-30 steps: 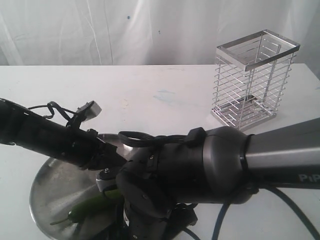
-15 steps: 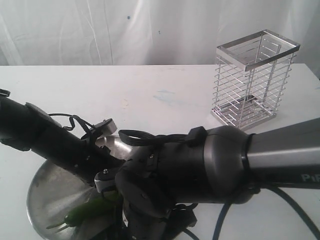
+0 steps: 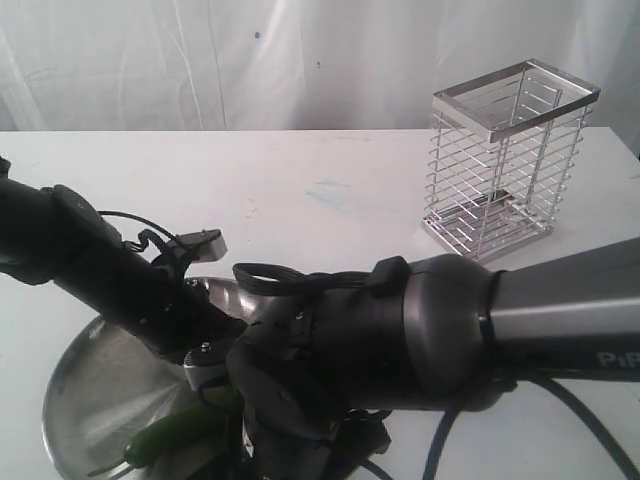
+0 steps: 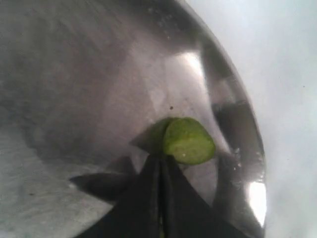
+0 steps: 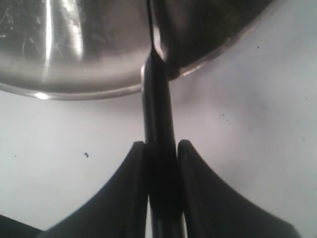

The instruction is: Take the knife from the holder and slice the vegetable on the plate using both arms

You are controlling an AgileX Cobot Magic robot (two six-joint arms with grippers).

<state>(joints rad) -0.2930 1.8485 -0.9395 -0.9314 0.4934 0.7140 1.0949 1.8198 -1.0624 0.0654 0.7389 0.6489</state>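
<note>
Knife (image 5: pixel 157 124) is clamped in the right gripper (image 5: pixel 161 148), its black handle pinched between the two dark fingers (image 5: pixel 126 193). The handle hangs over the white table (image 5: pixel 237 109) just outside the rim of the plate (image 5: pixel 74 59), and the thin blade reaches in over the steel. The vegetable (image 4: pixel 188 141) lies on the plate near its raised rim, with a pale green cut face showing. The left gripper (image 4: pixel 160 161) has its jaws pressed tight together with nothing between them, and its tip meets the vegetable. Whether it pins the piece down cannot be told. Seen from outside, the left arm (image 3: pixel 90 265) and the right arm (image 3: pixel 450 330) both bend low over the plate and hide much of it. The holder (image 3: pixel 510 160) stands upright on the table, well apart from the plate.
</note>
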